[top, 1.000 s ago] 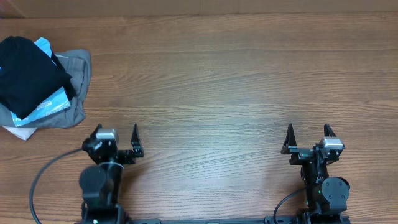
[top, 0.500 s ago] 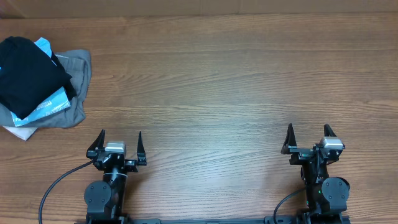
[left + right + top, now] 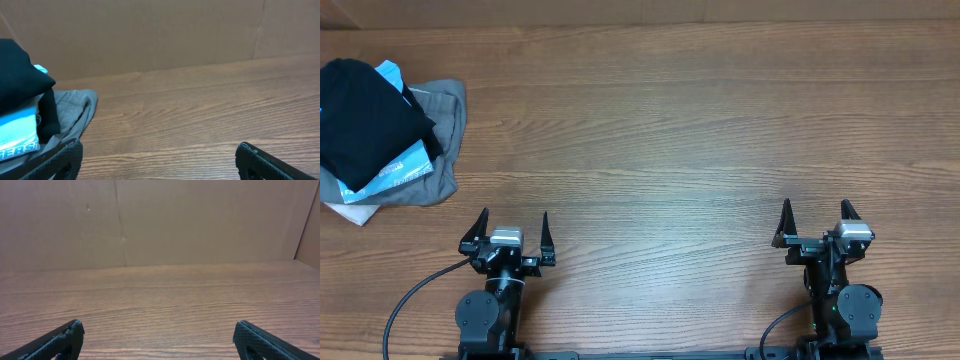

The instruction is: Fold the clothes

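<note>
The clothes, a black garment [image 3: 365,115], lie bunched on top of a pile at the table's far left. In the left wrist view the black garment [image 3: 15,70] fills the left edge. My left gripper [image 3: 513,215] sits near the front edge, below and to the right of the pile. It is open, with only bare wood between its fingers [image 3: 159,145]. At the front right, my right gripper [image 3: 815,205] also stands open and holds nothing [image 3: 158,323]. Neither gripper touches the garment.
Under the black garment lie a light blue t-shirt with white print [image 3: 395,170] and a grey garment [image 3: 445,120]. The wooden table [image 3: 670,130] stretches between the pile and the arms. A brown cardboard wall [image 3: 160,220] stands along the far edge.
The left gripper has swung from pointing slightly left to pointing straight ahead and pulled back a little toward the front edge. The right arm and the pile have not moved.
</note>
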Controlling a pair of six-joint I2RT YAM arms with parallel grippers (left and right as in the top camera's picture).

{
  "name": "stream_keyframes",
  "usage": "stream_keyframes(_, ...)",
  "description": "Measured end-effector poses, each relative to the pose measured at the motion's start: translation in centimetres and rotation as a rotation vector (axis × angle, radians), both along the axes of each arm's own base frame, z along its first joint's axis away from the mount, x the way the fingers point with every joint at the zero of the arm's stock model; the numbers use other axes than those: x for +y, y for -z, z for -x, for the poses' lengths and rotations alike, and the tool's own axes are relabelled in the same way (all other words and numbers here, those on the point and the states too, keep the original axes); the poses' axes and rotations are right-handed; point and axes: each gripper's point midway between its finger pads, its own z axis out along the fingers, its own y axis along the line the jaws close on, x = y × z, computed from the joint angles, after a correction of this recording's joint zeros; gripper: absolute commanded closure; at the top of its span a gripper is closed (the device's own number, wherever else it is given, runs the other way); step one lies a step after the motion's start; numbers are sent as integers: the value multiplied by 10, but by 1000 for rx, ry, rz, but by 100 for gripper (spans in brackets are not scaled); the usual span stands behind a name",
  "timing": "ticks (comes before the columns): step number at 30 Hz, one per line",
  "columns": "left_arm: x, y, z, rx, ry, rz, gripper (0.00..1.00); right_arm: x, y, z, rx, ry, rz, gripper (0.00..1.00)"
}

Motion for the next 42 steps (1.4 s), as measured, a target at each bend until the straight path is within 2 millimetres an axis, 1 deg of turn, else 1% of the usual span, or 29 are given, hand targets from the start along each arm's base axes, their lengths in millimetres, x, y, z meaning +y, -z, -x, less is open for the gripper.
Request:
stream_keyframes(20,0,0,0,0,0,-3,0,0,0,0,0,0,0,0)
stream_keyframes(31,0,0,0,2,-6,76,0,0,0,0,0,0,0,0)
stream_keyframes(42,0,0,0,3,-7,83,0,0,0,0,0,0,0,0)
